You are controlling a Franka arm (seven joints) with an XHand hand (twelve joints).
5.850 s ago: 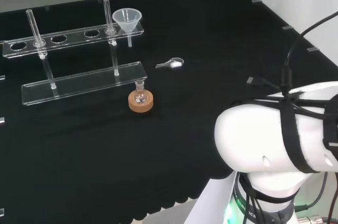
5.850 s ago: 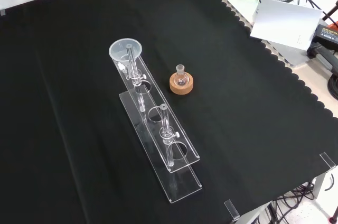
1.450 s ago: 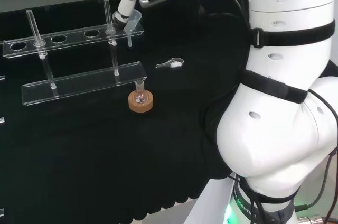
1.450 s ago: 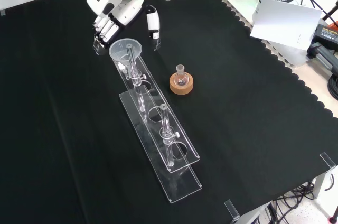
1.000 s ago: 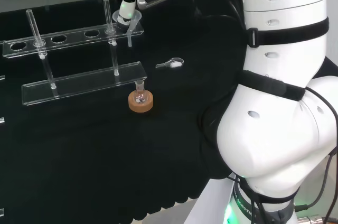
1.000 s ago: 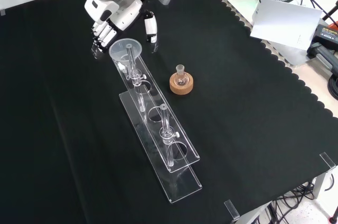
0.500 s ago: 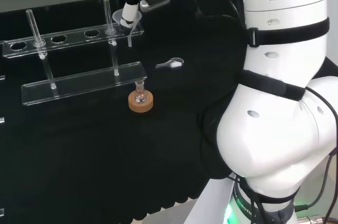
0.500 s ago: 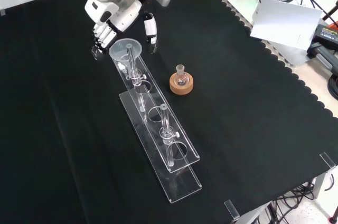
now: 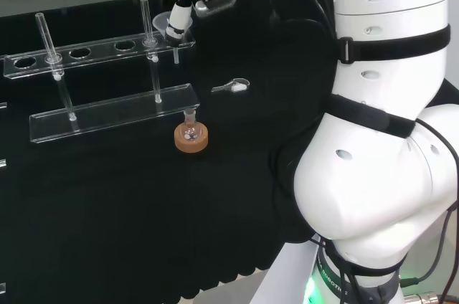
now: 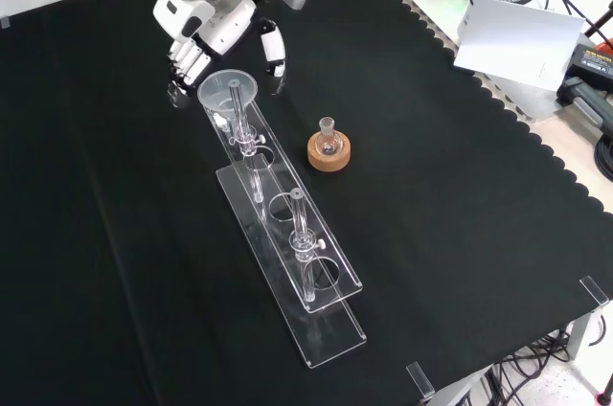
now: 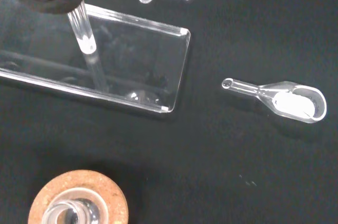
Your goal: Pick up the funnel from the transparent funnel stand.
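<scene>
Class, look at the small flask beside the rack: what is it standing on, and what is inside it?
The small flask stands in a cork ring on the black cloth. The ring hides its base. Its contents cannot be told through the clear glass.

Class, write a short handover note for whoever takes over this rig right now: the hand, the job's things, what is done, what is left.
Hand: open, fingers spread to either side of the funnel's rim, not closed on it.
Funnel: seated in the end hole of the clear stand, at the end nearest the hand.
Nearby: small flask on a cork ring beside the stand; a clear scoop on the cloth.
Done: approach to the funnel.
Left: close on the funnel and lift it clear of the stand.
</scene>
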